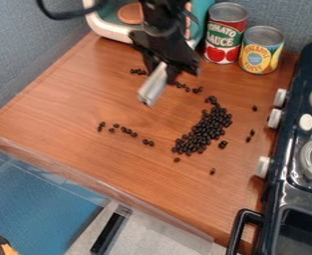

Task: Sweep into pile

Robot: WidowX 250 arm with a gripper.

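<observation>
In the camera view the black gripper [163, 72] hangs over the upper middle of the wooden counter, shut on a pale grey bar-like tool [153, 87]. The tool slants down toward the left; whether its lower end touches the wood I cannot tell. Right of the tool and nearer the front lies an elongated pile of dark beans [203, 130]. A loose line of beans [125, 130] is at the left, below the tool. Further beans [188, 88] lie beside and behind the gripper, and a few single ones [249, 137] are right of the pile.
A red tomato can [225, 35] and a yellow can [260, 52] stand at the back right. Behind the gripper is a teal and white toy item [111, 30]. A dark toy stove [294, 169] with white knobs borders the right side; the counter's front edge [111, 195] runs diagonally.
</observation>
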